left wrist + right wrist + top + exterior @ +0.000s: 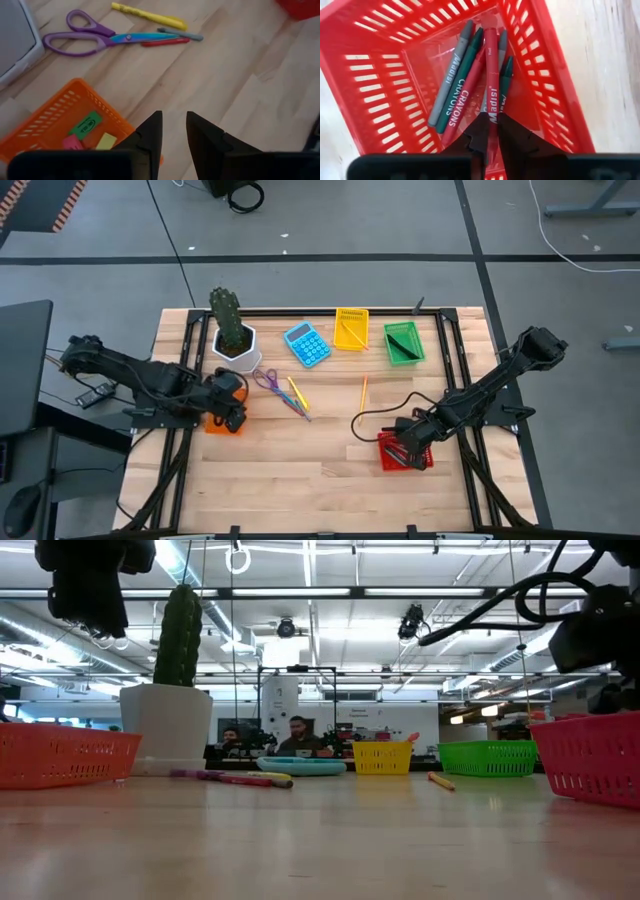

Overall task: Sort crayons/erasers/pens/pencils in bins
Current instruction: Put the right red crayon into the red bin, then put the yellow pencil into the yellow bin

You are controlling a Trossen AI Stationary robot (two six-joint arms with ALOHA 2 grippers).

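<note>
My right gripper (pixel 491 131) hangs inside the red bin (pixel 380 75) at the table's near right and is shut on a red crayon (pixel 491 65). Grey, green and red crayons (pixel 457 85) lie on that bin's floor. My left gripper (pixel 174 125) hovers open over the near edge of the orange bin (pixel 60 107) at the table's left, with nothing between its fingers. Green, pink and yellow erasers (pixel 86 125) lie in that bin. Loose yellow, grey and red crayons (pixel 165 34) rest on the table beside purple scissors (pixel 90 37). An orange pencil (pixel 364 392) lies mid-table. My right gripper pinches the red crayon's near end (pixel 491 120) between its two fingers, coming steeply from above and lying roughly along it. The crayon's far end (pixel 490 37) reaches down among the other crayons in the red bin.
A yellow bin (pixel 351 328) and a green bin (pixel 404 343) stand at the far edge, with a blue calculator (pixel 307 344) and a cactus in a white pot (pixel 236 340) to their left. Bare wood lies across the table's near middle.
</note>
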